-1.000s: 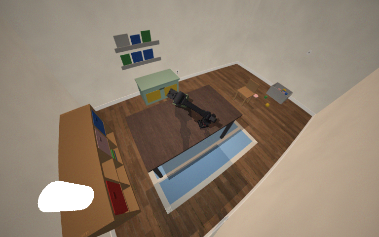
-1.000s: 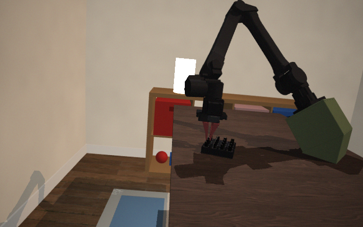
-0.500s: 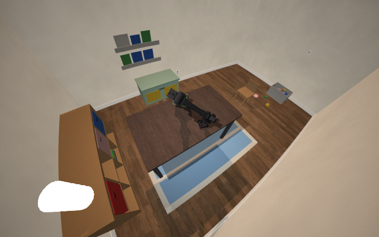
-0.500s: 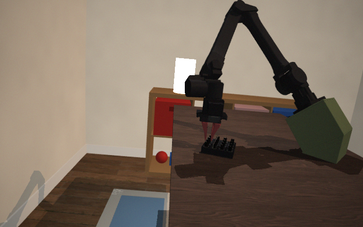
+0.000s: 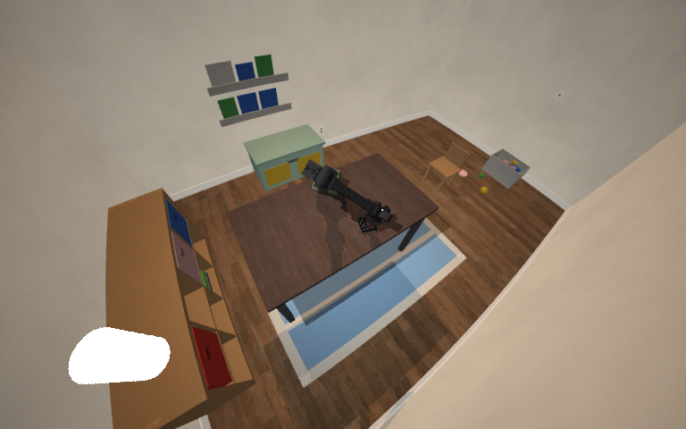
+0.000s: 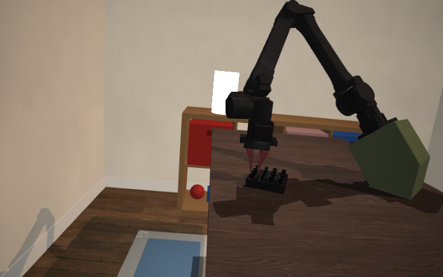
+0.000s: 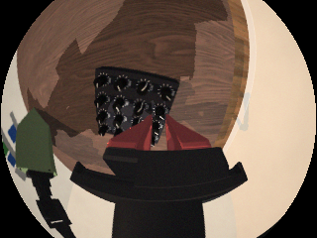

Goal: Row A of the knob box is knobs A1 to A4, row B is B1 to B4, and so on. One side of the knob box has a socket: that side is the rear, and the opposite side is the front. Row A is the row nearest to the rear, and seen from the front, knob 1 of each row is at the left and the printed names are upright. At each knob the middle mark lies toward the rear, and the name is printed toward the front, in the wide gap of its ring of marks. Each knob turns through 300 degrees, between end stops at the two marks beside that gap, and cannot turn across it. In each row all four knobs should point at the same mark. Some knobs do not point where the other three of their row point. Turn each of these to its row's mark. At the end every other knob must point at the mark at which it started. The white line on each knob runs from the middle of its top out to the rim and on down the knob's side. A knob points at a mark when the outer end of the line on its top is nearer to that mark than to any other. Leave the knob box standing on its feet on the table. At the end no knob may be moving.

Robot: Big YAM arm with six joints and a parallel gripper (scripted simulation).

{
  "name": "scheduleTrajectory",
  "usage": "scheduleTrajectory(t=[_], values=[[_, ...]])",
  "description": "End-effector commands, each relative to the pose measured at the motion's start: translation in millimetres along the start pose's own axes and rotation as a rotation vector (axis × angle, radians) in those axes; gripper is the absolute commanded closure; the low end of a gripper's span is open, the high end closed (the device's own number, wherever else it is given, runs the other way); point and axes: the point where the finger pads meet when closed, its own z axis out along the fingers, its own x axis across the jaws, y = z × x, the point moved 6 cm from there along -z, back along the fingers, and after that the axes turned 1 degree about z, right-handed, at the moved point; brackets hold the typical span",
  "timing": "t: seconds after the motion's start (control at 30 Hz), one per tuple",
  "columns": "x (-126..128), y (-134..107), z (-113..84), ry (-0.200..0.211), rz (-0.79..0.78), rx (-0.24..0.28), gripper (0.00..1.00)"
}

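Note:
The black knob box (image 5: 365,226) (image 6: 266,185) (image 7: 136,73) stands on the dark wooden table (image 5: 293,239) (image 6: 320,240). Its knobs stand upright in a grid with white lines on top. In the wrist view, the far-row knob (image 7: 144,87) third from the left has its line slanting up-right; the far-right knob (image 7: 166,91) has its line toward the lower right. The printed names are too small to read. My gripper (image 6: 254,171) (image 7: 158,118) points down at the right-hand column, its red fingers slightly apart with no knob visibly clamped. The fingers partly hide the nearer knobs.
The table's edge (image 6: 211,164) runs a little beyond the knob box in the exterior view. The green block (image 6: 385,161) under the arm's base stands on the table, well away from the box. Neighbouring knobs stand close beside the fingertips.

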Motion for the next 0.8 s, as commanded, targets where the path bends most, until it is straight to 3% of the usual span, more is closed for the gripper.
scheduleTrajectory(t=[0.0, 0.13, 0.33, 0.43, 0.6, 0.77], values=[[-20, -6, -7.0, -0.018, 0.046, -0.008, 0.82], [-20, 4, -26.6, -0.040, 0.030, -0.026, 0.82], [-20, 3, -44.4, -0.041, 0.031, -0.026, 0.82], [-16, 6, -45.3, -0.028, 0.019, -0.019, 0.82], [-20, 3, -53.9, -0.040, 0.031, -0.026, 0.82], [-15, 7, -47.8, -0.025, 0.017, -0.019, 0.82]])
